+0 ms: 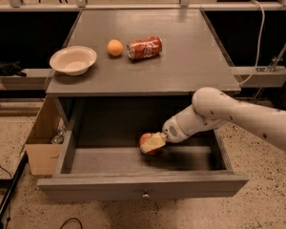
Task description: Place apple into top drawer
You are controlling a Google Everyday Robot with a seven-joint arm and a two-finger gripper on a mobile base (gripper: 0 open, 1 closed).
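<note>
Cream jaws in grey drawer (133, 187) release red apple (145, 138).

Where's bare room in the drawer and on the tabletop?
In the top drawer, the floor is bare left of the apple, being released mid-drawer by the gripper. The tabletop is bare right of the soda can; bowl, orange and can crowd its left.
</note>
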